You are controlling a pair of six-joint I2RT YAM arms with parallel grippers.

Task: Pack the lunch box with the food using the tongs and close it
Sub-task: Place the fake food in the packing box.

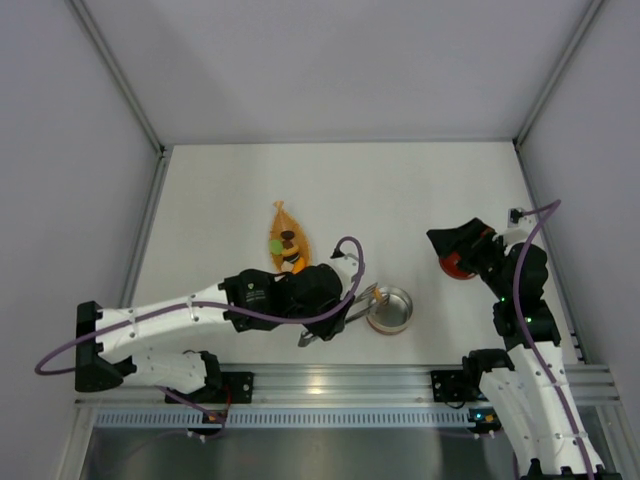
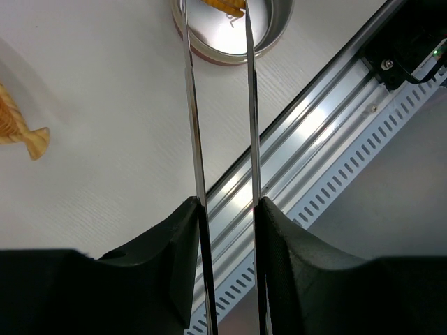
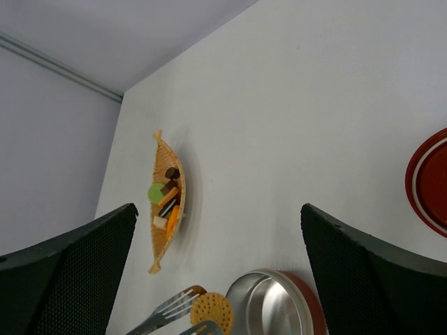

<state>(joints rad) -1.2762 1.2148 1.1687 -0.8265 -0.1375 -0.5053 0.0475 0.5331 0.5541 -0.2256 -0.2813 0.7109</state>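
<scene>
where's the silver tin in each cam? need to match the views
Top external: tin sits low, right of centre, near the rail.
Left wrist: tin at the top edge, around the centre, partly cut off.
Right wrist: tin at the bottom edge, right of centre, partly cut off.
Shared landmark: the boat-shaped basket, to the left of the tin in all three views.

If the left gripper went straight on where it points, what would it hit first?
Probably the lunch box: the tongs held by the left gripper reach over its rim, carrying a food piece. Height is unclear.
</scene>
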